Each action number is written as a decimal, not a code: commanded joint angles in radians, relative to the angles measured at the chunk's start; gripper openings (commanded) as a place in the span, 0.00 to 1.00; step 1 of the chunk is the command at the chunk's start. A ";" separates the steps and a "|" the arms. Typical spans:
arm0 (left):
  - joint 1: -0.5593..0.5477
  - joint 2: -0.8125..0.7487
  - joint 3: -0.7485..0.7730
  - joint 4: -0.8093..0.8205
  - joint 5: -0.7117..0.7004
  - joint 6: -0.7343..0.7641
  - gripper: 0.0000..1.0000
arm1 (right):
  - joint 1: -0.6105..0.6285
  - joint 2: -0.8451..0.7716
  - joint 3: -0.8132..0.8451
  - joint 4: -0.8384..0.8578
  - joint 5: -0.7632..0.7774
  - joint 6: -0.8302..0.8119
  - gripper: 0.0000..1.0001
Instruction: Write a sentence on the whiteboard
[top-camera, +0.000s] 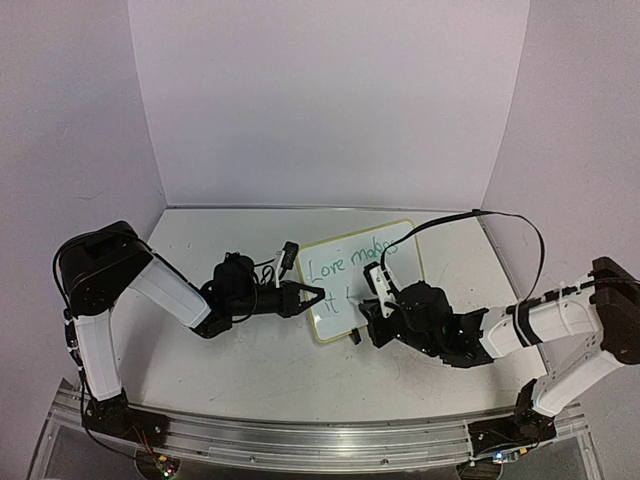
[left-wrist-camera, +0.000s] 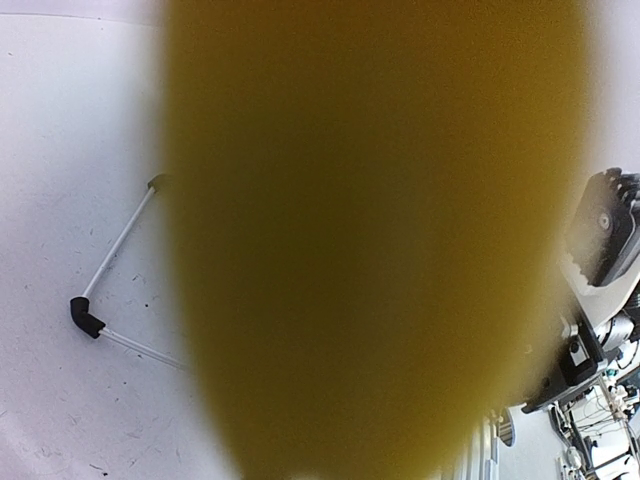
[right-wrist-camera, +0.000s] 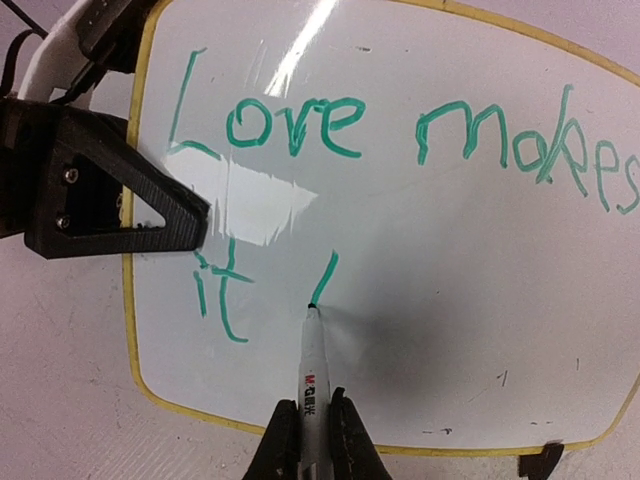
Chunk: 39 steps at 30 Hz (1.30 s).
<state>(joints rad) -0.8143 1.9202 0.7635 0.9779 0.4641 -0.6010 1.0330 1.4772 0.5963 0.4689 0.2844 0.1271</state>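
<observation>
Pale lilac walls (top-camera: 330, 100) close in a scuffed white tabletop (top-camera: 250, 380), and the small rectangular whiteboard with rounded corners and a thin pale-yellow frame (right-wrist-camera: 450, 260) lies flat near its middle, between the two arms. At the board's left edge the left gripper (top-camera: 318, 297) has its jaws pressed together, with one black triangular finger (right-wrist-camera: 120, 190) lying over the frame. Whether a second finger sits under the board cannot be told, and a dark yellow blur blocks most of that arm's wrist view. Over the board's lower edge the right gripper (right-wrist-camera: 312, 425) pinches a slim white marker (right-wrist-camera: 312, 365), whose tip touches the surface beneath the first line. Green writing (right-wrist-camera: 290, 125) reads "Love makes" along the top, with "it" and one slanted stroke below. A small black clip foot (right-wrist-camera: 540, 462) shows at the board's lower right edge. The board looks light, thin and stiff, with a glossy face likely to skid under pen pressure. It seems best steadied at the frame on the left, clear of ink that would probably smear if touched.
</observation>
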 joint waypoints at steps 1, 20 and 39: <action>0.029 0.018 -0.008 -0.065 -0.052 -0.024 0.00 | 0.013 -0.020 -0.018 -0.039 0.029 0.040 0.00; 0.029 0.020 -0.011 -0.065 -0.046 -0.028 0.00 | 0.024 -0.020 0.030 -0.002 0.074 0.019 0.00; 0.029 0.025 -0.009 -0.064 -0.036 -0.030 0.00 | 0.012 0.002 0.057 0.017 0.073 -0.001 0.00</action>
<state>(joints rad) -0.8124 1.9202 0.7635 0.9783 0.4698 -0.5999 1.0542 1.4754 0.6132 0.4566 0.3292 0.1318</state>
